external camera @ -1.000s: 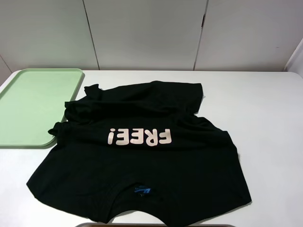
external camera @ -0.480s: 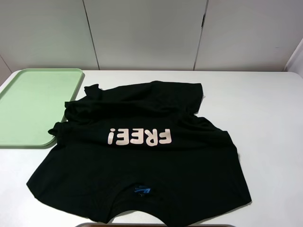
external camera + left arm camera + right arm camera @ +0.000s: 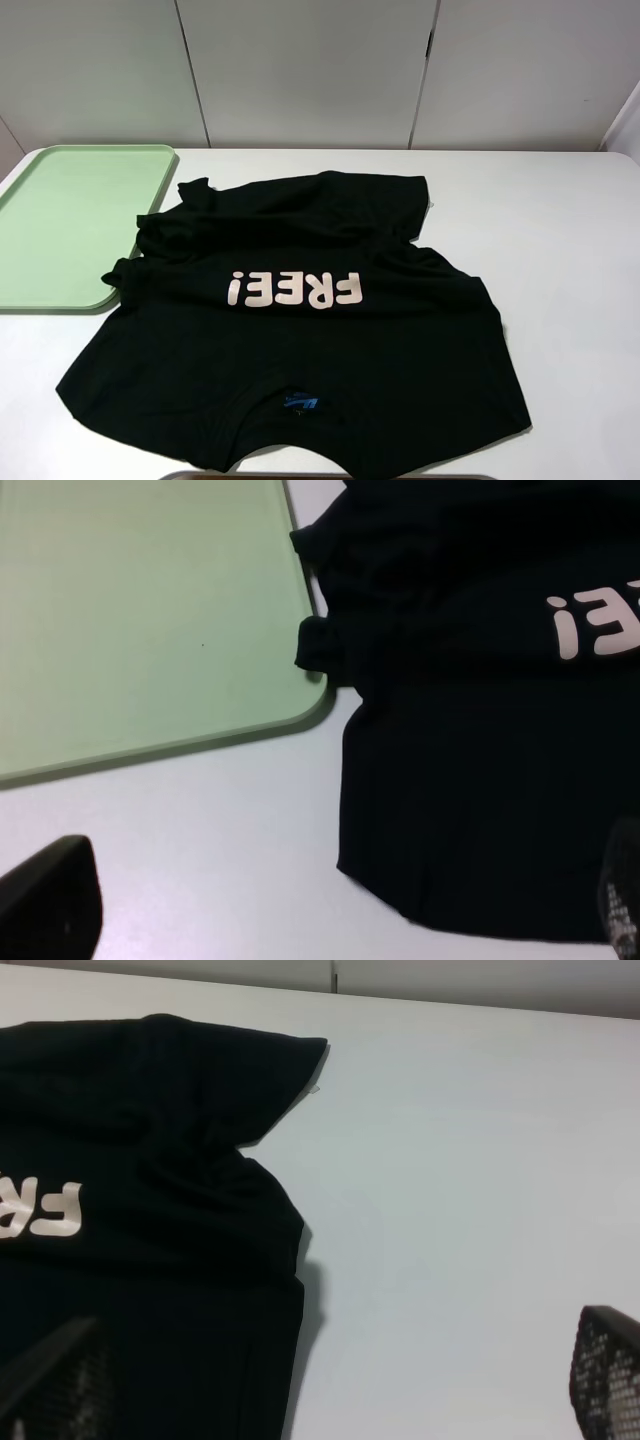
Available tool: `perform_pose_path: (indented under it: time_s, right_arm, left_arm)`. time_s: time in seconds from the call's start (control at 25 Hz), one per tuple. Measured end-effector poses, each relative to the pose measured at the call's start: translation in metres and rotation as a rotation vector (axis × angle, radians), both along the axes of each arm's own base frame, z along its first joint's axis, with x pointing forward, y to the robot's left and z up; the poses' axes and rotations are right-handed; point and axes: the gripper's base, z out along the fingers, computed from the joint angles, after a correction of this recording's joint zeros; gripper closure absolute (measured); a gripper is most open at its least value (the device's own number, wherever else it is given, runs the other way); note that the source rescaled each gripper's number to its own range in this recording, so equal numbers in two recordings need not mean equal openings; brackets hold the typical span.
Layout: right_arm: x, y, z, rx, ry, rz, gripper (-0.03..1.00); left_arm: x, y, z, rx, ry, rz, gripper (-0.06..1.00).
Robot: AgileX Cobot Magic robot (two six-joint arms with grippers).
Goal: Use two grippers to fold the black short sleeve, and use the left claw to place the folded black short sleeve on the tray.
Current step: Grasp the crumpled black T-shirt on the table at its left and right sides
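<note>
Chiefly at risk: fold accuracy; black short-sleeve T-shirt (image 3: 300,330) rumpled and skewed, so uneven halves likely if pinched as it lies.
Risk 2: sleeve tip (image 3: 315,645) lapping onto the rim of the pale green tray (image 3: 60,220); liable to drag or nudge the tray once that side is lifted.
Risk 3: bunched far hem (image 3: 300,195) with doubled cloth; a claw may catch only 1 layer, or too many, and lose the cloth mid-fold.
Risk 4: 2 arms lifting out of step; would twist the garment and spoil the crease.
Risk 5: loose fold; apt to fall open during the 1-claw carry to the tray.
Left gripper (image 3: 335,900): jaws spread wide; nothing held, no contact apparent; hovering over the shirt's tray-side edge, 1 fingertip above bare white table (image 3: 560,260), the other above the cloth edge.
Right gripper (image 3: 330,1375): jaws spread wide; nothing held, no contact apparent; 1 fingertip above cloth, the other above bare table on the side away from the tray.
High view: neither gripper visible.
Shirt location: mid-table, unfolded, "FREE!" print (image 3: 295,290) face up, blue neck label (image 3: 300,402) toward the near edge.
Tray location: left of the shirt, touched by the sleeve tip and a bunched fold farther back.
</note>
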Motion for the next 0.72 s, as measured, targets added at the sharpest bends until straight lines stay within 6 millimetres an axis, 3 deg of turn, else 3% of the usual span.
perform_pose_path:
  time_s: [0.72]
  right_arm:
    - [0.0000, 0.0000, 0.0000, 0.000, 0.000, 0.000, -0.03]
  left_arm:
    - [0.0000, 0.0000, 0.0000, 0.000, 0.000, 0.000, -0.06]
